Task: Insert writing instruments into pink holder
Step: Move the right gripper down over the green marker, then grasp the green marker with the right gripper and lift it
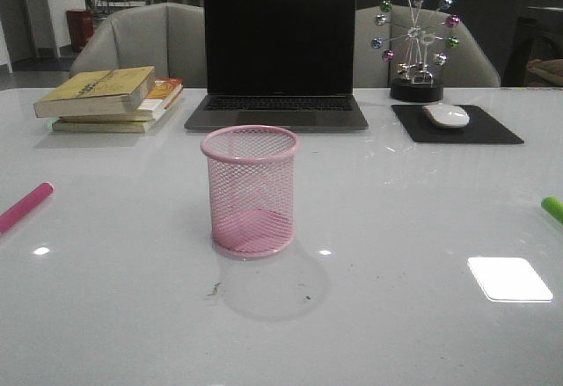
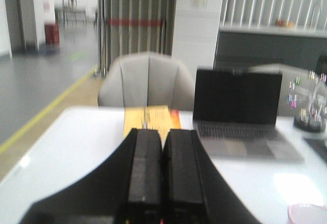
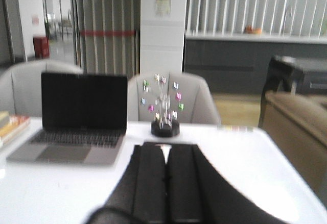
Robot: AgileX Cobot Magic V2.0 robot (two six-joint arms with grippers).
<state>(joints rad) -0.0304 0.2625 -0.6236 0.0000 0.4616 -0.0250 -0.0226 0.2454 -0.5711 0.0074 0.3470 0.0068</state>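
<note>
The pink-red marker (image 1: pixel 25 207) lies at the table's (image 1: pixel 396 228) left edge, the pink holder (image 1: pixel 250 190) stands upright in the middle, and the lime green marker (image 1: pixel 552 207) lies at the right edge. The left gripper (image 2: pixel 162 173) and the right gripper (image 3: pixel 166 183) both have their fingers pressed together, holding nothing.

Open laptop (image 1: pixel 278 61) at bench (image 1: pixel 396 316) back, centre. Book stack (image 1: pixel 110 98) left of laptop. Right of laptop: mouse (image 1: pixel 446 115) on black pad (image 1: pixel 493 129), ferris-wheel ornament (image 1: pixel 417 43) behind.
</note>
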